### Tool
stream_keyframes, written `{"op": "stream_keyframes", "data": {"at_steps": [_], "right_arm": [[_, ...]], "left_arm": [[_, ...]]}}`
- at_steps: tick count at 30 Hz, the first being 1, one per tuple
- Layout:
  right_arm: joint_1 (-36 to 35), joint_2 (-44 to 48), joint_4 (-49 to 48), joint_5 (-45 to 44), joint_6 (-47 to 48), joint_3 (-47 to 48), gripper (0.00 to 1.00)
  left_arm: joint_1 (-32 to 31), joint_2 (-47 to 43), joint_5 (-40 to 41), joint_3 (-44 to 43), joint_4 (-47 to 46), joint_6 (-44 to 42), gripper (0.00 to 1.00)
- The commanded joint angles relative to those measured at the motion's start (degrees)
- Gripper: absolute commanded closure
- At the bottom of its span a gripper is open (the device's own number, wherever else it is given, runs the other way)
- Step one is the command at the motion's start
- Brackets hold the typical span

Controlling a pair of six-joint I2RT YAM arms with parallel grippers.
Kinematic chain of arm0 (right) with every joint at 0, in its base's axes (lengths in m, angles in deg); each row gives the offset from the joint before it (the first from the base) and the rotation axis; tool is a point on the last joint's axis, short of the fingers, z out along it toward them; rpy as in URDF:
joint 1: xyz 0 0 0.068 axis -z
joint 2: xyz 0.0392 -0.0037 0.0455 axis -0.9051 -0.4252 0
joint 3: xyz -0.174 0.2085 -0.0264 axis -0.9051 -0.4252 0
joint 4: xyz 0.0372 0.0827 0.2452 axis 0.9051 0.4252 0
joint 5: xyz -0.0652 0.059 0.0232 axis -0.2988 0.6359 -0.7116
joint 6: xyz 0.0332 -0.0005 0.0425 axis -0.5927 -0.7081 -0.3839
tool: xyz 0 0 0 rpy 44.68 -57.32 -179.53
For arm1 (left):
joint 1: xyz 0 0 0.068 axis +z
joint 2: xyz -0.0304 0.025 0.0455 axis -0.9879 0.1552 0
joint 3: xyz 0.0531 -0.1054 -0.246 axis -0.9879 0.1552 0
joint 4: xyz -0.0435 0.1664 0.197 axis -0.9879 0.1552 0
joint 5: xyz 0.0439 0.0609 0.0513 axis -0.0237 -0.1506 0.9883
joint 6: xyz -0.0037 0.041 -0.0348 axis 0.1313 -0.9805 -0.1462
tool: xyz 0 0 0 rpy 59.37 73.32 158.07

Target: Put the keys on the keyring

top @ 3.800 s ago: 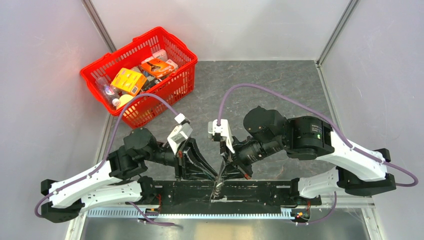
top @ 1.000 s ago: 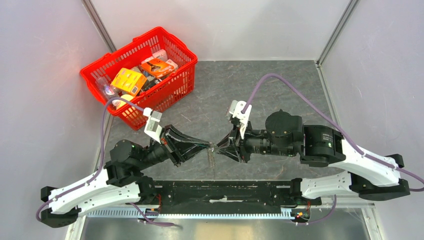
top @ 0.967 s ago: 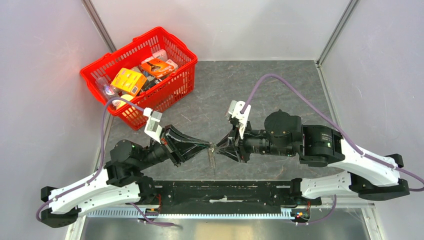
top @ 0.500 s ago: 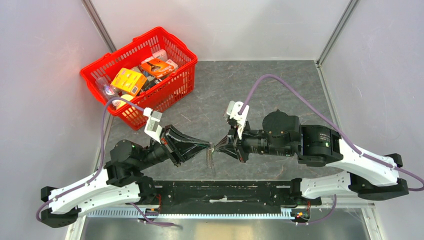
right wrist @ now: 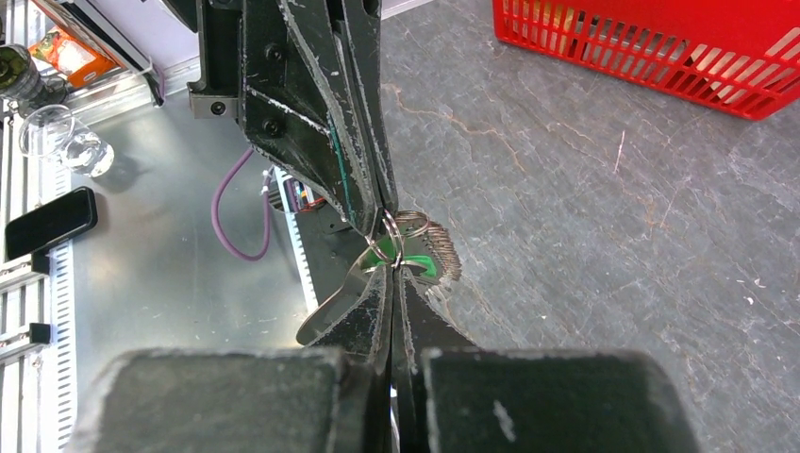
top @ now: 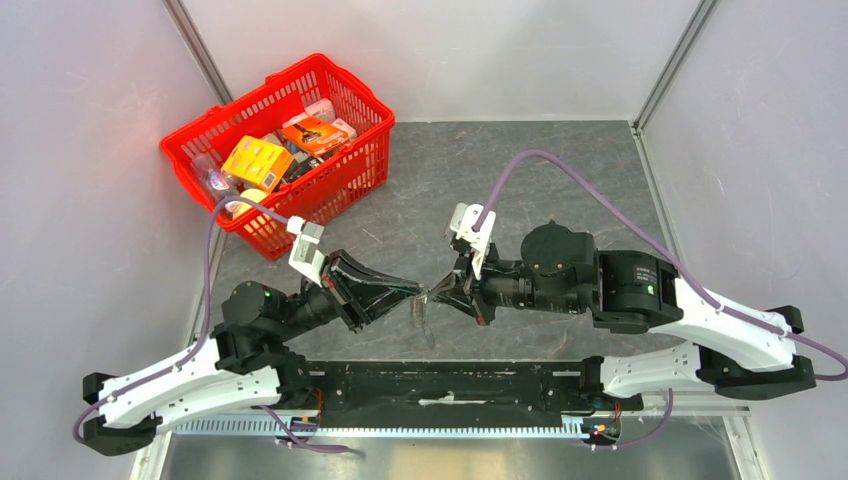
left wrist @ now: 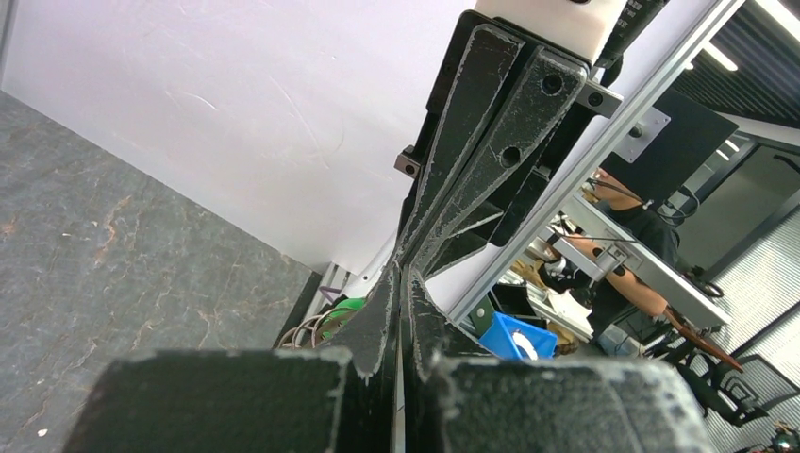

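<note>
L gripper point(right wrist: 382, 219) & R gripper point(right wrist: 391, 278) meet tip-to-tip in mid-air over desk point(right wrist: 585, 189). L is pinched shut on keyring point(right wrist: 436, 247), R apparently pinched shut on keyring's edge. Risk: w/ 2 tight pinches this close, any twist or pull could pop key free & drop it.

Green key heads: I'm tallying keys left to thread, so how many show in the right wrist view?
1. The green key head sits just past the right gripper, near the tip of the left gripper. Others may be hidden behind the grippers.
</note>
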Motion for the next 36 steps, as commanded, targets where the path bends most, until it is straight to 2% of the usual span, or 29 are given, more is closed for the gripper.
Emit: {"op": "stream_keyframes", "data": {"at_steps": [1, 10, 25, 30, 33, 36], "right_arm": [[-1.3, 0.3, -2.9, 0.5, 0.6, -1.1, 1.00], [-4.2, 0.3, -3.2, 0.6, 2.1, -1.3, 1.00], [-8.4, -3.3, -1.3, -7.0, 5.0, 1.3, 1.00], [-8.4, -0.6, -0.4, -8.1, 3.7, 1.6, 0.71], [-8.4, 2.3, 1.0, -9.3, 2.7, 1.6, 0.63], [-8.4, 5.2, 2.4, -11.6, 1.6, 1.3, 0.62]], "left_arm": [[0.0, 0.4, 2.6, 0.3, -5.2, 1.3, 0.98], [0.0, 0.8, 4.8, 0.5, -5.7, 1.3, 0.98], [0.0, 1.7, 5.2, 2.0, -10.0, 2.9, 0.98], [0.0, 1.2, 4.5, 2.3, -10.9, 3.3, 0.98], [0.0, 0.4, 3.3, 2.5, -11.5, 3.4, 0.98], [0.0, -0.6, 2.5, 2.7, -11.9, 3.5, 0.98]]}}
